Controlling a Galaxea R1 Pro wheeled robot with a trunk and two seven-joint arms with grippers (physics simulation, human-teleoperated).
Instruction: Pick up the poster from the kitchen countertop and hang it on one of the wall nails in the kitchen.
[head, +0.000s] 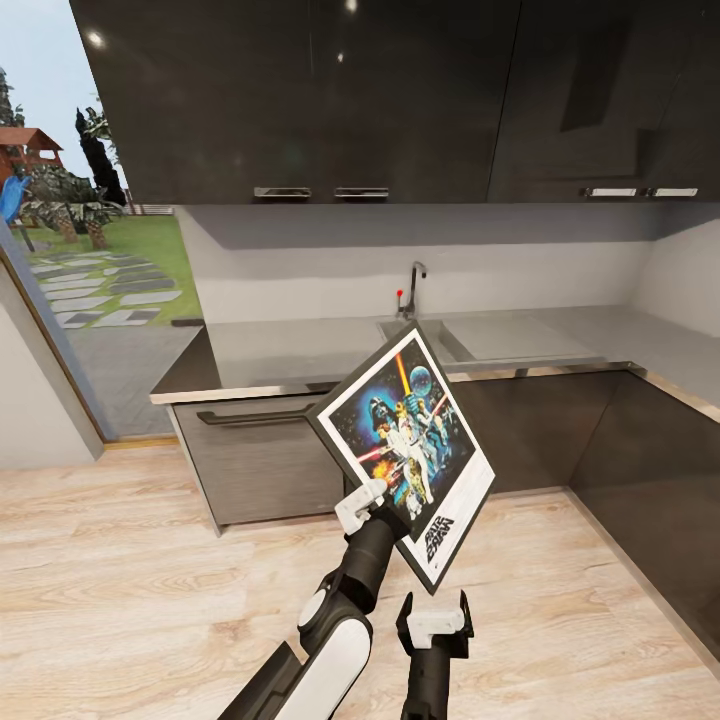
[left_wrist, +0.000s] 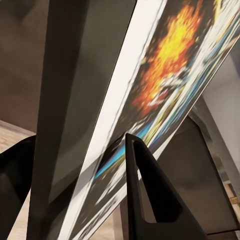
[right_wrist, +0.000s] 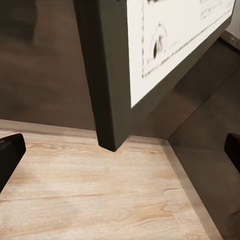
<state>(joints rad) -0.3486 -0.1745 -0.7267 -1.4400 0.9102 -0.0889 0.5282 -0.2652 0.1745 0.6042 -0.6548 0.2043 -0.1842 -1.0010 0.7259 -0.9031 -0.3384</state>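
Observation:
The poster (head: 405, 450), black-framed with a white border and a "STAR WARS" logo, hangs tilted in the air in front of the kitchen countertop (head: 290, 350). My left gripper (head: 372, 505) is shut on its lower left edge. In the left wrist view the frame edge and blurred art of the poster (left_wrist: 170, 85) pass between my left gripper (left_wrist: 75, 165) and its dark fingers (left_wrist: 147, 200). My right gripper (head: 435, 610) stands open and empty just below the poster's bottom corner. That poster corner (right_wrist: 165, 55) sits above my right gripper (right_wrist: 120, 150) in the right wrist view. The wall nails are out of view.
A sink (head: 500, 335) with a chrome tap (head: 412, 285) is set into the countertop. Dark upper cabinets (head: 300, 100) hang above. The counter turns a corner along the right side (head: 680, 370). A glass opening to a garden (head: 90, 270) is at left. Wood floor (head: 130, 590) lies below.

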